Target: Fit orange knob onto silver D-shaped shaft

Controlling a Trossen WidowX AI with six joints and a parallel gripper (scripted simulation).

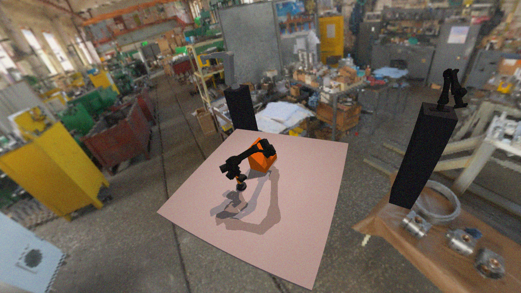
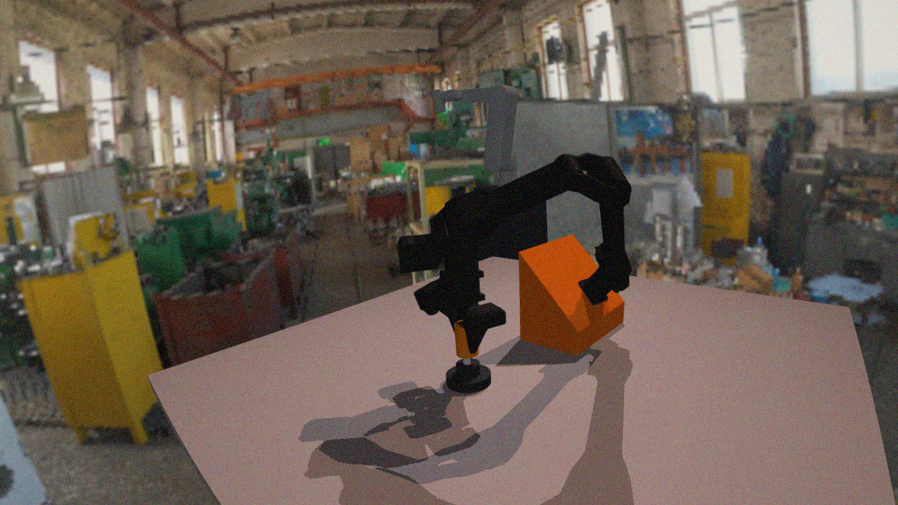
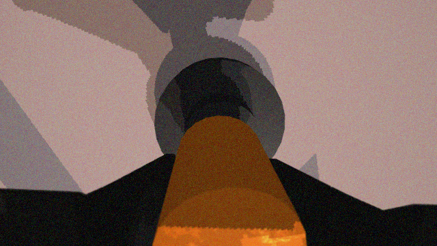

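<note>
High far top view, nearer low exterior view, both on the mat (image 1: pixel 291 204); wrist close, downward.

Arm (image 2: pixel 502 207) all black, gripper (image 2: pixel 467 330) black as well. Knob (image 2: pixel 462 340) orange, in the wrist view dull orange in shade, brighter at its near end (image 3: pixel 229 236). Shaft (image 2: pixel 466 361) silver. Round pedestal (image 2: pixel 467 378) black; grey-black from the wrist (image 3: pixel 270 116). Wedge-shaped block (image 2: pixel 552 294) at the arm's foot plain orange. Table top (image 2: pixel 690 402) pale pink, crossed by grey and brownish shadows. Two tall posts (image 1: pixel 422 153) at the far side and the right black. Cabinet (image 1: pixel 51 163) on the left yellow.
</note>
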